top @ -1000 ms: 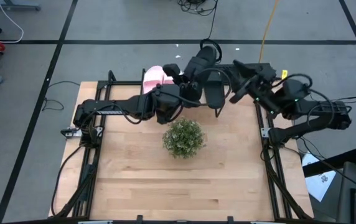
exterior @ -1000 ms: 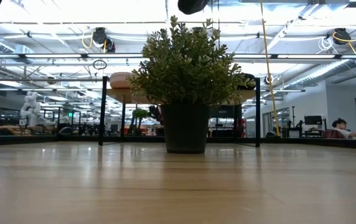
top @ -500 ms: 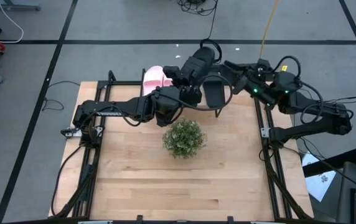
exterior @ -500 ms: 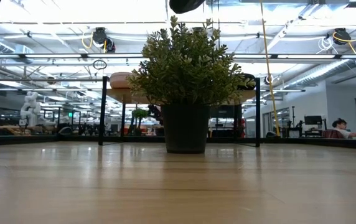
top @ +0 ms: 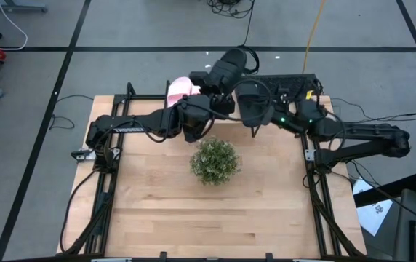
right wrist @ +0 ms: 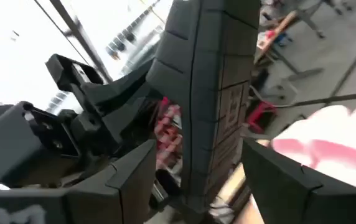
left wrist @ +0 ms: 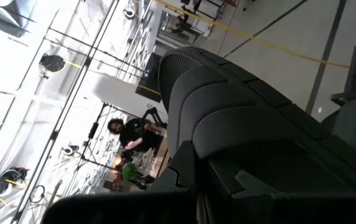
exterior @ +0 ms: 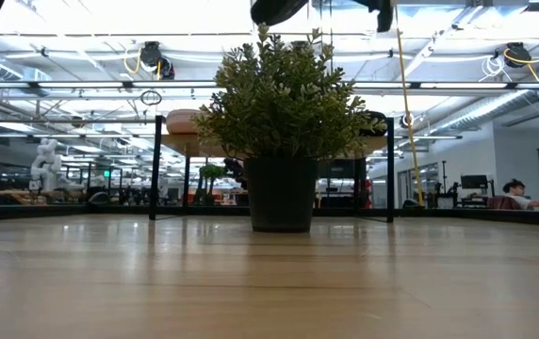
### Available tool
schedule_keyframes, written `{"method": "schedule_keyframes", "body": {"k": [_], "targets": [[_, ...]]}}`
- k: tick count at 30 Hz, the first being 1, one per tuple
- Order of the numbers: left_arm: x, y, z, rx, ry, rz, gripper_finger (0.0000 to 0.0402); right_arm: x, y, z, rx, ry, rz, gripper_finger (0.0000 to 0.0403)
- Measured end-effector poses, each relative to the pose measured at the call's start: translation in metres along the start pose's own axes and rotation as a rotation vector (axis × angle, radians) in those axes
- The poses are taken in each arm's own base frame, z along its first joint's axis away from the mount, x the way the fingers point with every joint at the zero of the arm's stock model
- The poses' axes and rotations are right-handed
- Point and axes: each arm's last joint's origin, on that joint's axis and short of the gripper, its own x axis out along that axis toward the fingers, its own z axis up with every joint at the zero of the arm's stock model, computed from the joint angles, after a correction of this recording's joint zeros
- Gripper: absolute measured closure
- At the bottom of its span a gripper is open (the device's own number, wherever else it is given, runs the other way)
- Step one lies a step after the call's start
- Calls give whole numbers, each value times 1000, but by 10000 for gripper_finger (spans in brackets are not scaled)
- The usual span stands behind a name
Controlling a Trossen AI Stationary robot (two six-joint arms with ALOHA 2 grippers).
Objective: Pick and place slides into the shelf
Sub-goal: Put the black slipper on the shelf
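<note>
Left gripper (top: pixel 231 81): I held it raised above the far edge of the table, jaws pressed together on a matte black slide (left wrist: pixel 228 118), which filled its wrist view

Right gripper (right wrist: pixel 193 180): I had it reaching in from the right toward the same black slide, fingers spread wide on either side of the sole, not yet gripping by my reading

Black slide, overhead (top: pixel 250 103): it hung dark between the two grippers, above the far middle of the table

Pink slides (top: pixel 180 89): a pale pink pair lay at the far left, on the shelf (exterior: pixel 187 120) as far as I could judge; one showed pink past the right fingers (right wrist: pixel 327 146)

Shelf, low view: its light board stood on thin black legs behind the plant (exterior: pixel 284 99), which hid most of it

Second black slide: I could see it close beside the first from overhead

Step in hand: I judged this a handover or a re-grip of the black slide in mid-air

Risk 1: if the left jaws loosened before the right closed, the slide could drop onto the plant or off the far edge

Risk 2: the two arms met closely, so a small misjudgement could knock one gripper against the other

Risk 3: a tilted grip might snag the shelf board on lowering
</note>
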Motion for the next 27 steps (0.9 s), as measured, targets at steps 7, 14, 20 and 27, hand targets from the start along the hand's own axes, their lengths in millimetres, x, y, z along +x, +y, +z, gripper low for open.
{"method": "schedule_keyframes", "body": {"k": [7, 14, 20, 27], "targets": [[1, -1, 0, 3, -35, -21, 401, -5, -18, -15, 109, -79, 96, 177], [10, -9, 0, 34, -71, -52, 401, -5, -19, -15, 112, -89, 101, 177], [29, -27, -1, 80, -47, -44, 402, -1, -21, -20, 114, -74, 86, 177], [34, -31, -1, 127, -38, -36, 402, 9, -29, -30, 135, -46, 51, 177]]}}
